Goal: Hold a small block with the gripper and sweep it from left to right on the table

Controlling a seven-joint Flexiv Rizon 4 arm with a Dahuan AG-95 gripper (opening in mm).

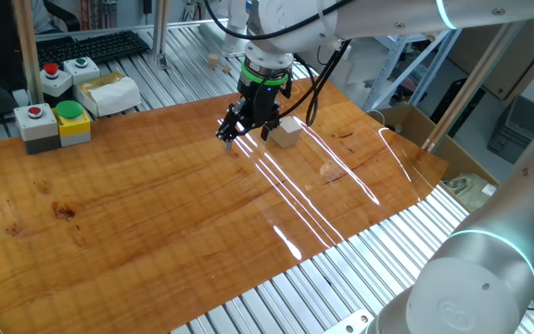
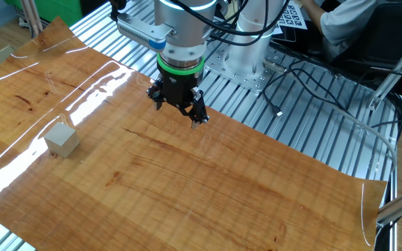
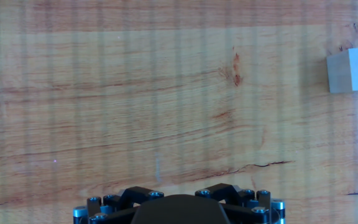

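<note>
The small block (image 1: 288, 131) is a pale beige wooden cube that rests on the table (image 1: 156, 213), apart from the gripper. It also shows in the other fixed view (image 2: 61, 141) and at the right edge of the hand view (image 3: 351, 70). My gripper (image 1: 247, 134), black with a green ring, hovers well above the table beside the block. Its fingers look spread and hold nothing. In the other fixed view the gripper (image 2: 179, 111) is well clear of the block. The hand view shows only the finger bases (image 3: 179, 205), not the tips.
Grey boxes with red and green buttons (image 1: 54, 122) and a white box (image 1: 109, 93) stand on the ribbed aluminium frame (image 1: 341, 278) at the back left. A second arm's base (image 1: 476, 278) is at the front right. Cables (image 2: 313, 90) lie beside the table.
</note>
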